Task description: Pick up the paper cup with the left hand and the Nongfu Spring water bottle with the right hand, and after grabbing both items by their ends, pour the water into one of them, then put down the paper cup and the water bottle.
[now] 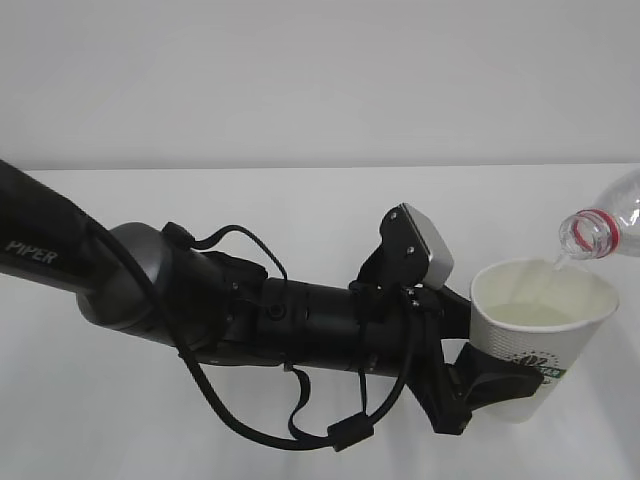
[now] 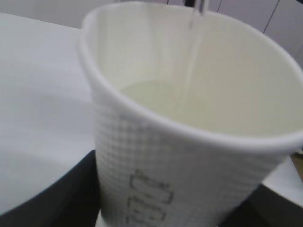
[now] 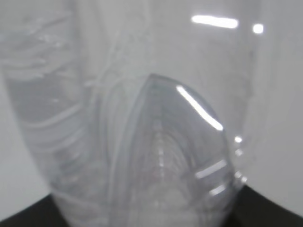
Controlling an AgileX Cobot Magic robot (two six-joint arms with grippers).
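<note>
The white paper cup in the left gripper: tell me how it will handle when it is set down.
The white paper cup probably has thin, soft walls, so the left gripper could dent it. It holds water with a stream entering, so it is likely bottom-heavy yet may slosh if jolted. Its narrower base suggests that it could tip.

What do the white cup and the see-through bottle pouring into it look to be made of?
The paper cup looks like matte white paper: a fine embossed grid covers its wall, with a rolled rim and printed logo. The water bottle appears to be thin, glossy clear plastic, ribbed and catching bright highlights, with a red neck ring.
</note>
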